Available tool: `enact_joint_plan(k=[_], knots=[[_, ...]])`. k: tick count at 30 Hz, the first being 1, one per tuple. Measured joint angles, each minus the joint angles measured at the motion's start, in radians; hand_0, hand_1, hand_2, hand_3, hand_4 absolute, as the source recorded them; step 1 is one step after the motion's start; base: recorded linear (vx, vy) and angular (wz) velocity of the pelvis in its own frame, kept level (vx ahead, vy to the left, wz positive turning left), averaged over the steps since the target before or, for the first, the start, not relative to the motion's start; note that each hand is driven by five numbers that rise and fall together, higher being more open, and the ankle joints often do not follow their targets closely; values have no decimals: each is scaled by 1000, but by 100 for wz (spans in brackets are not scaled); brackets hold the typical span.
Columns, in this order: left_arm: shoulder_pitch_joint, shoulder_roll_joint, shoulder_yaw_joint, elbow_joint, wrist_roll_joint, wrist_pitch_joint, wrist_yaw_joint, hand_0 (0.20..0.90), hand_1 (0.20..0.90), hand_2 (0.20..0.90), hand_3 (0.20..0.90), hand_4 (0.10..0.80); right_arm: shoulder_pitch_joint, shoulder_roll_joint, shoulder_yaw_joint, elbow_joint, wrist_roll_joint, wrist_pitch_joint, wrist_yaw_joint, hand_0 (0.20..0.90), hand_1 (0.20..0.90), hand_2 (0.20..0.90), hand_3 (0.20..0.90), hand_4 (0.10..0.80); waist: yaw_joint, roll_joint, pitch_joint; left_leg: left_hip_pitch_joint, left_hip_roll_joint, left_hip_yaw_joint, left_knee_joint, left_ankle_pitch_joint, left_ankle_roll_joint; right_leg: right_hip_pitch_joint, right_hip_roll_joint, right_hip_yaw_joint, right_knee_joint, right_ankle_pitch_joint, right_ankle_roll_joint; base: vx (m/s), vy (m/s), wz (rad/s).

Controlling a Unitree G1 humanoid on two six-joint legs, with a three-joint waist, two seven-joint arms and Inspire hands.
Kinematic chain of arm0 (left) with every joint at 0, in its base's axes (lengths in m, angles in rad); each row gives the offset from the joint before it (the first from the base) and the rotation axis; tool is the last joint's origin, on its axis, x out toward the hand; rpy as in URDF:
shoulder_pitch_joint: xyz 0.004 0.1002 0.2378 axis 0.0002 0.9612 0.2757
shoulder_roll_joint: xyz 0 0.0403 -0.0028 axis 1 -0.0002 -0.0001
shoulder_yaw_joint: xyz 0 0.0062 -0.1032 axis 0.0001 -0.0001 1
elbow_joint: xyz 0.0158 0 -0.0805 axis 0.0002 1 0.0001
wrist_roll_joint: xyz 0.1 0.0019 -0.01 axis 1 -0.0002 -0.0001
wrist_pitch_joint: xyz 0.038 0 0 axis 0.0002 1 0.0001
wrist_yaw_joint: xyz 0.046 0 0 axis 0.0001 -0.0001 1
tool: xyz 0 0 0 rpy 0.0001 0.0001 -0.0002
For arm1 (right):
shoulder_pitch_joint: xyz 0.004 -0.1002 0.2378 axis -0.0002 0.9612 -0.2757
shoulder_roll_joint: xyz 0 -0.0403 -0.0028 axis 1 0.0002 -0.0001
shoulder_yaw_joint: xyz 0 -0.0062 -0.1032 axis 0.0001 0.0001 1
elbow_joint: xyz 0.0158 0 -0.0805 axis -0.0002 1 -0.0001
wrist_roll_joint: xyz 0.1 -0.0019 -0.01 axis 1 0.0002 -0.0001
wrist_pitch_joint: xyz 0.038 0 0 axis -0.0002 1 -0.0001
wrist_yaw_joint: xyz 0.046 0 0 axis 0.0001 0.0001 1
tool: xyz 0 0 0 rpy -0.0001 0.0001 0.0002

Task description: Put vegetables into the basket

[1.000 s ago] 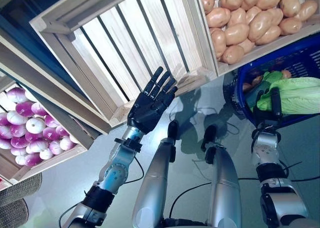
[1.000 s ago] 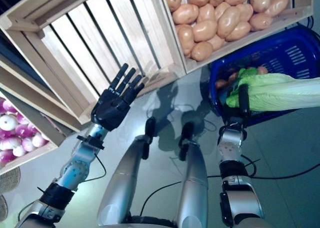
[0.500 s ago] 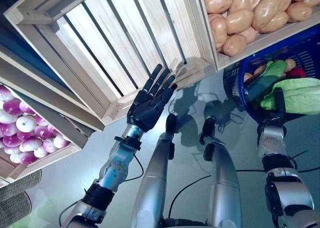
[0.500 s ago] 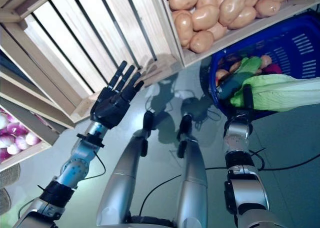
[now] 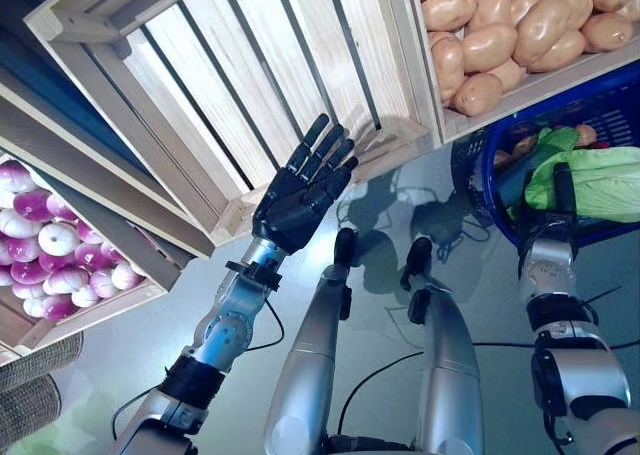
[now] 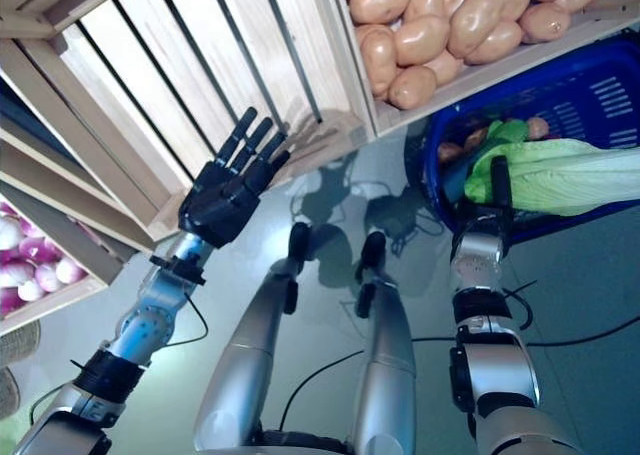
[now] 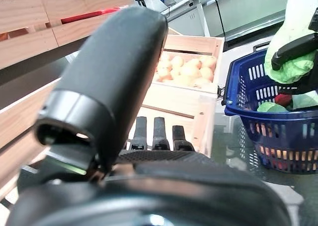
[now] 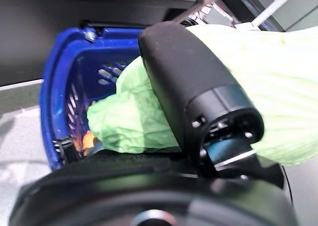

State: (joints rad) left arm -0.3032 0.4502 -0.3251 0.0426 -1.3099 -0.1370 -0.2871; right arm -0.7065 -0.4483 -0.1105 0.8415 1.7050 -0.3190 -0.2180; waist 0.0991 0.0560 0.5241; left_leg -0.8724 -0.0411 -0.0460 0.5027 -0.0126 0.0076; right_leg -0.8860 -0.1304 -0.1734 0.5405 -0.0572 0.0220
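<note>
A pale green cabbage (image 5: pixel 603 182) lies in my right hand (image 5: pixel 565 188), whose thumb (image 8: pixel 195 93) curls over the leaves. It hangs over the near side of the blue basket (image 5: pixel 468 167), at the right. Inside the basket lie a dark green vegetable (image 5: pixel 520 175), a few potatoes and something red. My left hand (image 5: pixel 297 197) is raised open in front of the empty wooden crate (image 5: pixel 250 85), fingers straight, holding nothing.
A wooden crate full of potatoes (image 5: pixel 500 35) stands just behind the basket. A lower crate with purple and white onions (image 5: pixel 50 245) sits at the far left. Grey floor lies between the crates and the basket.
The whole view has swayed a little. Both hands keep nearly the same places, and the cabbage stays in my right hand over the basket.
</note>
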Motion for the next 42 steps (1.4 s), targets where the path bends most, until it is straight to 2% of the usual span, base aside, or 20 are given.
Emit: enact_joint_plan(k=[8, 17, 25, 28, 36, 40, 42], knots=[[7, -1, -17, 0, 0, 0, -12, 900, 900, 900, 900, 800, -4, -12, 0, 0, 2, 36, -67, 900, 900, 900, 900, 800, 0, 0, 0, 7, 1, 0, -2, 4, 2, 12, 7, -1, -13, 11, 0, 0, 0, 0], [15, 1, -15, 1, -1, 0, -18, 900, 900, 900, 900, 800, -3, -12, 1, 2, 32, 37, -73, 900, 900, 900, 900, 800, -1, -3, 0, 72, -2, 1, -29, 5, 11, 76, 2, 2, -42, 12, 8, -7, 55, 0], [19, 1, -16, 2, -1, -5, -24, 900, 900, 900, 900, 800, 7, -12, 1, 9, 29, 42, -73, 900, 900, 900, 900, 800, -3, -13, 0, 206, 6, 17, -187, 62, 16, 209, 24, 8, -214, 88, 26, 8, 59, -6], [20, 0, -16, 3, -1, -6, -25, 900, 900, 900, 900, 800, 15, -12, 1, 10, 28, 56, -74, 900, 900, 900, 900, 800, -6, -17, 1, 236, 7, 22, -215, 71, 19, 242, 28, 8, -252, 104, 24, 41, 50, -4], [35, -2, 1, 16, 9, -9, -24, 900, 900, 900, 900, 800, 149, 17, 3, -60, -28, 70, -73, 900, 900, 900, 900, 800, -3, -46, 1, 399, 10, 28, -292, 67, 26, 408, 34, 5, -341, 112, 32, 25, 70, -3], [59, -2, 19, 14, 62, -9, -13, 900, 900, 900, 900, 800, 228, 70, 11, -137, -137, 66, -73, 900, 900, 900, 900, 800, -6, -69, -1, 493, 15, 31, -336, 66, 22, 504, 37, 7, -392, 116, 37, 94, 108, -4], [94, 0, 39, 10, 113, -7, -5, 900, 900, 900, 900, 800, 305, 96, 18, -235, -212, 65, -70, 900, 900, 900, 900, 800, -12, -73, -2, 540, 16, 33, -363, 66, 19, 552, 41, 9, -428, 122, 41, 119, 137, -3]])
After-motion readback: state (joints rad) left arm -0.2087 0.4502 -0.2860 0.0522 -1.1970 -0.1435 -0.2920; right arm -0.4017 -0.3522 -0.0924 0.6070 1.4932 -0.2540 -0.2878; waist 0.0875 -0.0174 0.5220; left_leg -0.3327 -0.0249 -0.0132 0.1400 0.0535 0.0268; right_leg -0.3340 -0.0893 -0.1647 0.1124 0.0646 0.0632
